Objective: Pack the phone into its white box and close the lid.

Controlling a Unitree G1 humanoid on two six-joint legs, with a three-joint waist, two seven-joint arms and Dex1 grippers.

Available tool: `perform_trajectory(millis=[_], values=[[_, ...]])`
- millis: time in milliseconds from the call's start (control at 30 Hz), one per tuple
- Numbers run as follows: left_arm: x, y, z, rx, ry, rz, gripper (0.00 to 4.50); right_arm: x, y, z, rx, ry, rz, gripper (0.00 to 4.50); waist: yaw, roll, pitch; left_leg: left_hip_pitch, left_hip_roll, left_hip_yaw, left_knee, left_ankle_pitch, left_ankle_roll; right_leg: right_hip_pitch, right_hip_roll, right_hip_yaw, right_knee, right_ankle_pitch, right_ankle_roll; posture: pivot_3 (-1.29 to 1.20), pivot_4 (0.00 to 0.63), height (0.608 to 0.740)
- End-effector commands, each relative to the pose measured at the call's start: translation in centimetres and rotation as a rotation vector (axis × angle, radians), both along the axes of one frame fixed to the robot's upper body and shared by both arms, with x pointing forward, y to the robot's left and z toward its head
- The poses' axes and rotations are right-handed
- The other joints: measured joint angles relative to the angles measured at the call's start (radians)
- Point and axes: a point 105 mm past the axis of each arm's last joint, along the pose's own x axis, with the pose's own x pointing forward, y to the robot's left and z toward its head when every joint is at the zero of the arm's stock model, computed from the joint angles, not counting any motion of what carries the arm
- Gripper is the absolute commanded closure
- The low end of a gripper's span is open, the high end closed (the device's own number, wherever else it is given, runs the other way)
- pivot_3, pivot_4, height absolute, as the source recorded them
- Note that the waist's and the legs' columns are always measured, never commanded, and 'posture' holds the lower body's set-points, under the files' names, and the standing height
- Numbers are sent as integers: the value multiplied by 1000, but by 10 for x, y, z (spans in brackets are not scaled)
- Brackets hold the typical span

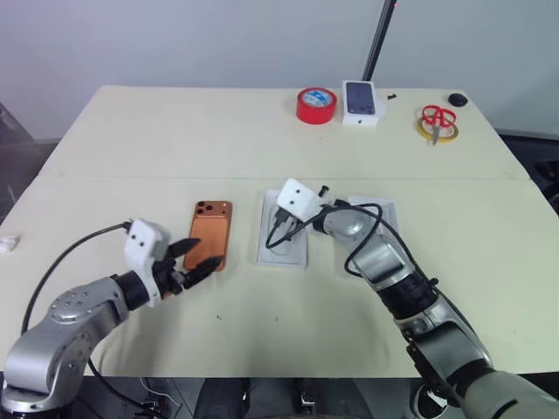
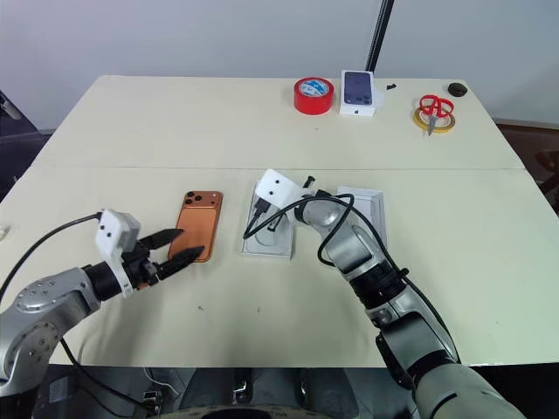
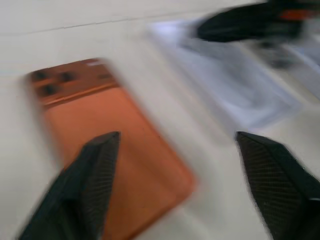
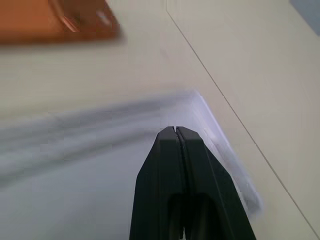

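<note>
Two risks. The phone [image 2: 196,226] lies flat, back up, just left of the box [image 2: 268,234]. The left gripper [image 2: 180,246], jaws apart, could skid it off the table [image 2: 157,122]. The right gripper [image 4: 176,131], jaws together over the box, may shove that.

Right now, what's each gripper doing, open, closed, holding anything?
Left gripper: open, empty, at the phone.
Right gripper: closed, empty, over the white box.
</note>
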Motion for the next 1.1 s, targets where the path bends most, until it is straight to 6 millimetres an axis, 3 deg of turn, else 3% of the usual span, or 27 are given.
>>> perform_trajectory(millis=[33, 167, 300, 433, 733, 867, 1100], values=[[11, 27, 7, -41, 19, 182, 33, -18, 17, 12, 14, 40, 91, 4500, 2, 0, 0, 0, 0, 0, 0, 0, 0, 0, 0, 0, 0, 0, 0, 0, 150, 690], [23, 42, 3, -115, 141, 310, 33, -30, 38, 9, -8, 108, 156, 4500, 4, -1, 0, 0, 0, 0, 0, 0, 0, 0, 0, 0, 0, 0, 0, 0, 150, 690], [29, 37, -2, -138, 226, 308, 33, -34, 53, 2, -85, 124, 196, 4500, 1, -1, 0, 0, 0, 0, 0, 0, 0, 0, 0, 0, 0, 0, 0, 0, 150, 690], [27, 21, -17, -108, 363, 237, 33, -34, 63, -5, -171, 120, 213, 4500, 2, -1, 0, 0, 0, -1, 0, 0, 0, 0, 0, -1, 0, 0, 0, 0, 150, 690], [21, -24, -25, -158, 467, 59, 33, -41, 78, -22, -323, 88, 279, 4500, 7, -1, -1, 0, -2, 0, 0, 0, 0, 0, -2, -1, 0, 0, 0, 0, 150, 690], [14, -45, -30, -159, 499, -13, 33, -44, 80, -24, -325, 88, 290, 4500, 8, -1, -1, 0, -2, -1, 0, 0, 0, 0, -2, -1, 0, 0, 0, 0, 150, 690], [11, -63, -28, -244, 510, -66, 33, -42, 75, -25, -323, 86, 283, 4500, 9, -1, -3, 1, -3, -1, 0, 0, 0, 2, -3, -1, 0, 0, 0, 0, 150, 690]])
